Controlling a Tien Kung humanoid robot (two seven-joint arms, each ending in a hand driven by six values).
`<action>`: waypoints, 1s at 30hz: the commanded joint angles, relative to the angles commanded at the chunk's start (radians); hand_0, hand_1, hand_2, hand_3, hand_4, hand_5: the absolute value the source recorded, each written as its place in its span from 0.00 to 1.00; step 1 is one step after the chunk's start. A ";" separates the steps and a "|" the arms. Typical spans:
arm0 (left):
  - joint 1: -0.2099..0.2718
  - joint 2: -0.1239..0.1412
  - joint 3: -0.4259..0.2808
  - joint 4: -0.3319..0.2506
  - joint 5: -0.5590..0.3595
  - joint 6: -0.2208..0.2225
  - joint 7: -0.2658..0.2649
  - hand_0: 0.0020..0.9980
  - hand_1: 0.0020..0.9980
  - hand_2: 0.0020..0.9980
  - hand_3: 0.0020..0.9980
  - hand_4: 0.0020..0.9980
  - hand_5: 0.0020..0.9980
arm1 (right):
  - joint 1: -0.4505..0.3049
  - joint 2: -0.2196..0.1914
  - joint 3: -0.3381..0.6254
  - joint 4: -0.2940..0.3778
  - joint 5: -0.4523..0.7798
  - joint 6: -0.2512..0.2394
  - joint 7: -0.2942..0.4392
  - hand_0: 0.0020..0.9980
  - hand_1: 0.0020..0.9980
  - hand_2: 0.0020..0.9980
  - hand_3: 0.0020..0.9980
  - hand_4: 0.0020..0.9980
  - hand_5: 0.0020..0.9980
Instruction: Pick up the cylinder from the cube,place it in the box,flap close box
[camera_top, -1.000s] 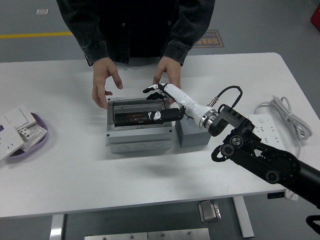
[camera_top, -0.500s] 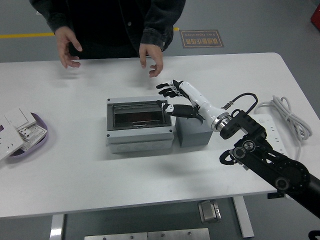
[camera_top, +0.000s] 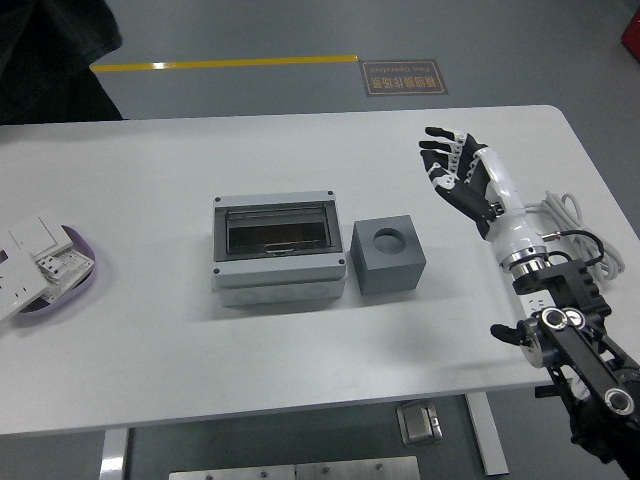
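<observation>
Cylinder not visible — judged already inside the closed box (camera_top: 278, 250), flap down, mid-bench (camera_top: 150, 340). Grey cube (camera_top: 389, 256) touching it at 3 o'clock, socket empty. Right hand (camera_top: 456, 170) at 2 o'clock — fingers spread, holding nothing. Task apparently complete.

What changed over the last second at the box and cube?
The right robot hand left the box, pulling back right and up, fingers spread, empty. The person's hands withdrew from the box; only a dark sleeve shows at top left. The flap now looks shut. The cube, its hole empty, stayed put.
</observation>
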 joint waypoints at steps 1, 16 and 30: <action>0.000 0.000 0.000 0.000 0.001 0.000 0.000 0.60 0.58 0.56 0.60 0.67 0.28 | -0.014 0.002 0.022 -0.008 0.018 0.001 0.009 0.76 0.68 0.66 0.69 0.62 0.27; -0.017 0.023 -0.038 0.000 0.054 -0.013 0.000 0.60 0.58 0.56 0.60 0.67 0.28 | -0.037 0.042 0.146 -0.066 0.137 -0.003 0.089 0.76 0.68 0.65 0.68 0.65 0.25; 0.009 0.046 -0.032 0.000 0.043 -0.012 0.006 0.60 0.58 0.56 0.60 0.67 0.28 | -0.060 0.080 0.174 -0.092 0.130 -0.006 0.107 0.76 0.68 0.64 0.66 0.68 0.25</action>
